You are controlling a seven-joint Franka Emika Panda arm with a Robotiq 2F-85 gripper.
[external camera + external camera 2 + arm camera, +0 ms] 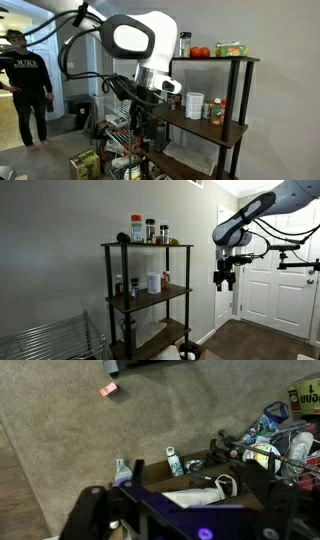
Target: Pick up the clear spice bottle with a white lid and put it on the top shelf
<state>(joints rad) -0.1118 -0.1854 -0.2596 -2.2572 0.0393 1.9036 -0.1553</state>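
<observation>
The clear spice bottle with a white lid (211,108) stands on the middle board of the black-framed shelf unit, beside a wider white canister (195,105). It also shows in an exterior view (165,278). The top shelf (145,245) holds several jars and shows in the other view too (215,59). My gripper (224,277) hangs in the air beside the shelf, at about middle-board height and well apart from the bottle. It points down, and it looks open and empty. In the wrist view its dark fingers (190,525) show, and the bottle is out of sight.
The top shelf carries dark-lidded jars (150,230), two tomatoes (200,52) and a green box (230,48). A low white wire rack (45,340) stands beside the unit. Bags and bottles (255,445) litter the floor below. A person (28,85) stands behind. A white door (270,280) is nearby.
</observation>
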